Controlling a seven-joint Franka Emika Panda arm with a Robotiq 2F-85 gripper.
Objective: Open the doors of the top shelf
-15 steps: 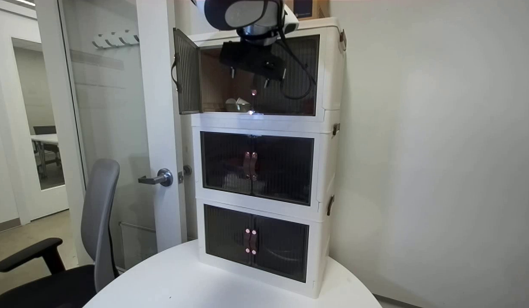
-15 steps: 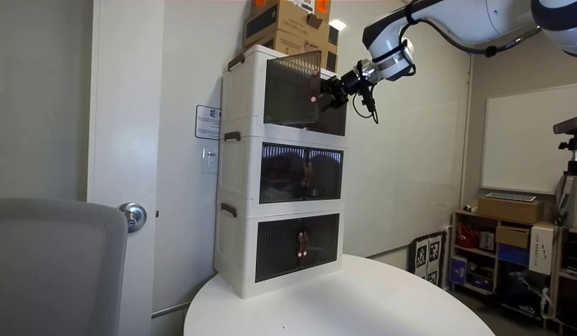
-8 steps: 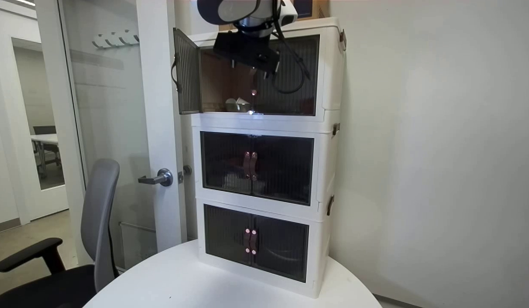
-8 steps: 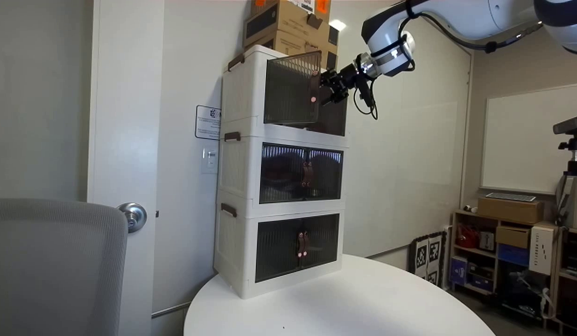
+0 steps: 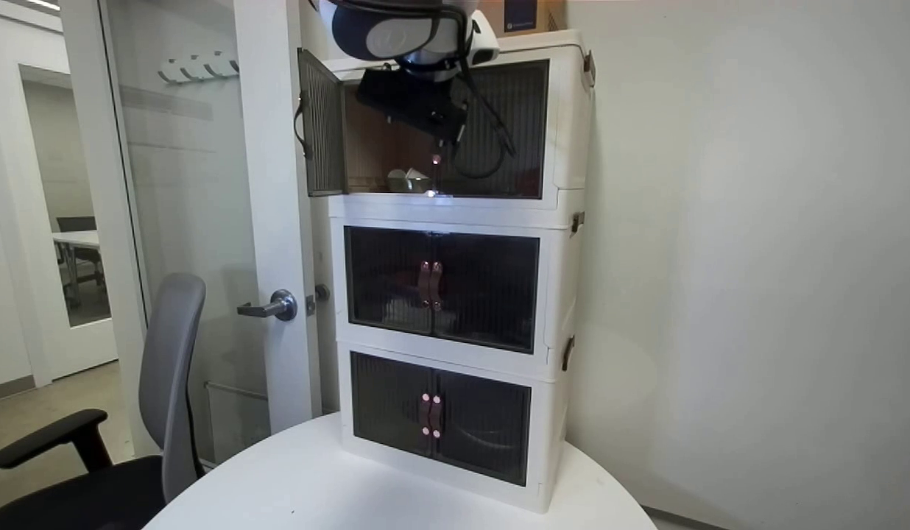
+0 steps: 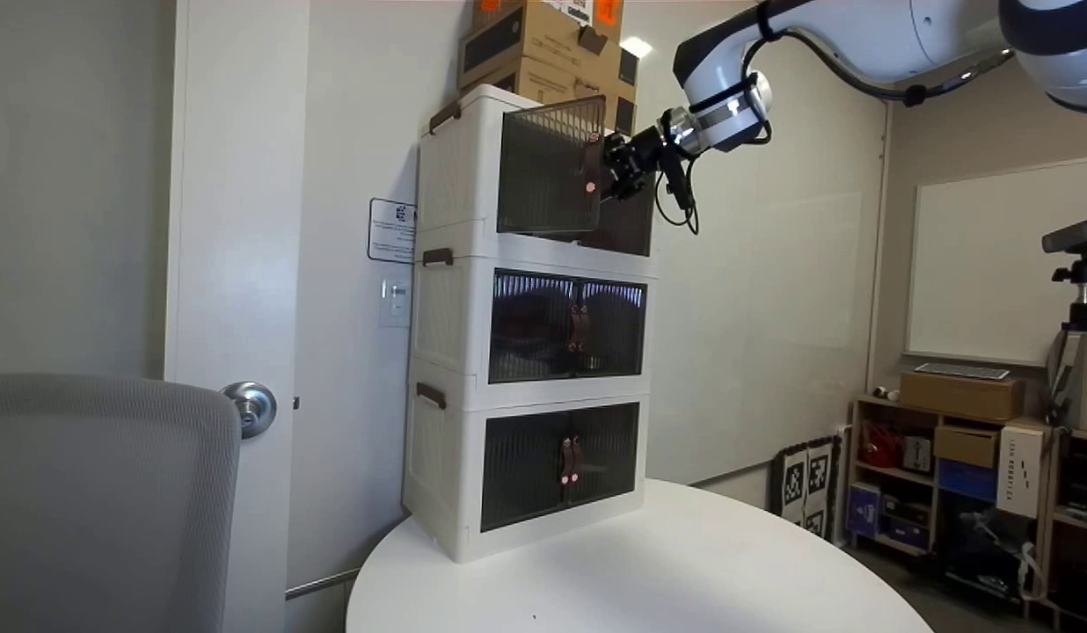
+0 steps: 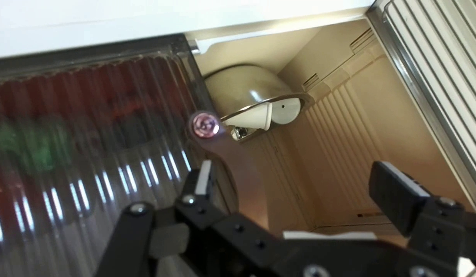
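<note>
The top shelf [image 5: 569,125] is the cabinet's upper white-framed tier. One of its doors [image 5: 322,125], smoked and ribbed, is swung wide out in both exterior views. The companion door [image 7: 80,115] lies flat in its frame, closed. From its edge a reddish-brown strap handle [image 7: 247,177] bows outward. My gripper [image 7: 297,179] has its fingers spread wide, one beside the strap on the closed door's side, the other across the exposed compartment. Whether that near finger touches the strap, I cannot tell. In an exterior view, the swung-out door's edge partly hides the fingertips of the gripper [image 6: 609,180].
Inside the compartment stands a metal bowl [image 7: 245,84] holding white pieces. Cardboard boxes [image 6: 552,53] sit on top of the cabinet. Two lower tiers have closed door pairs. The cabinet stands on a round white table [image 6: 711,563]; a grey chair [image 5: 171,383] is beside it.
In both exterior views my gripper has shifted leftward; over the last half second it has also dropped slightly. Neither door has visibly moved.
</note>
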